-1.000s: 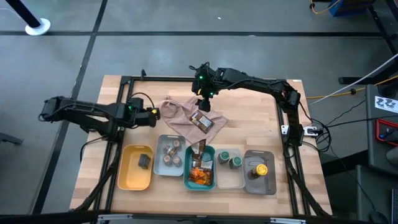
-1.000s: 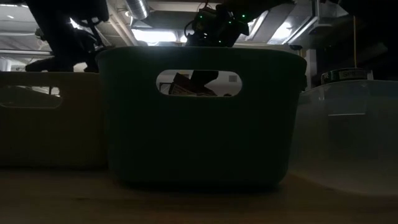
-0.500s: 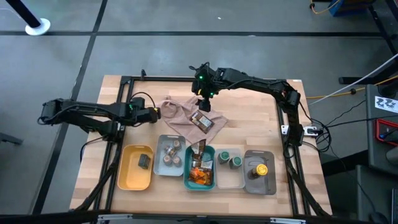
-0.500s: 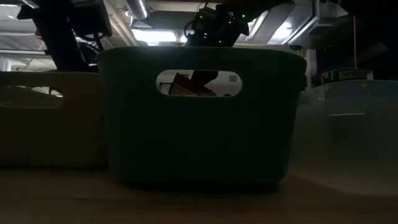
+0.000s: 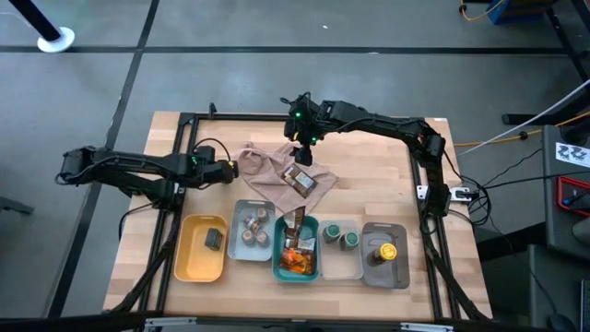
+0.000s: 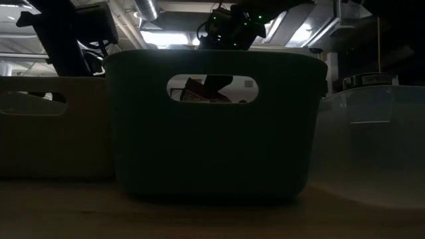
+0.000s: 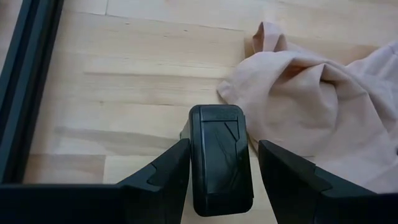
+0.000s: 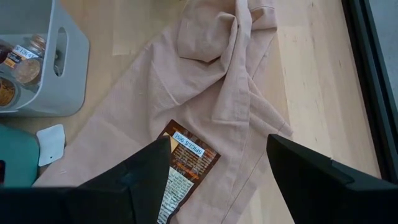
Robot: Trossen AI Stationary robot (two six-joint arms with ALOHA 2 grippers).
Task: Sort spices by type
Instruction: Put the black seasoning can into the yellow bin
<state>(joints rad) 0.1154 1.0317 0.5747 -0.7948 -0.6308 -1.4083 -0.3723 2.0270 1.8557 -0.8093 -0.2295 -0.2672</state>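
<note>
Fingers of the left gripper [image 7: 219, 163] are part open over a small black block [image 7: 219, 155] on the desk beside the edge of the beige-pink cloth [image 7: 323, 112], toward the desk's left edge. Right gripper [image 8: 214, 186] hangs over the cloth near the desk's far edge, its fingers spread wide and empty; an orange-brown packet [image 8: 181, 171] lies on the cloth below them. I see five trays along the near edge: yellow tray [image 5: 187, 266] with one black block [image 5: 214, 239], grey tray [image 5: 234, 251] with tan-lidded jars [image 5: 253, 226], teal tray [image 5: 279, 272] with packets [image 5: 297, 258], clear tray [image 5: 343, 269] with two green-lidded jars [image 5: 341, 235], second grey tray [image 5: 398, 274] with a yellow-lidded jar [image 5: 386, 250].
</note>
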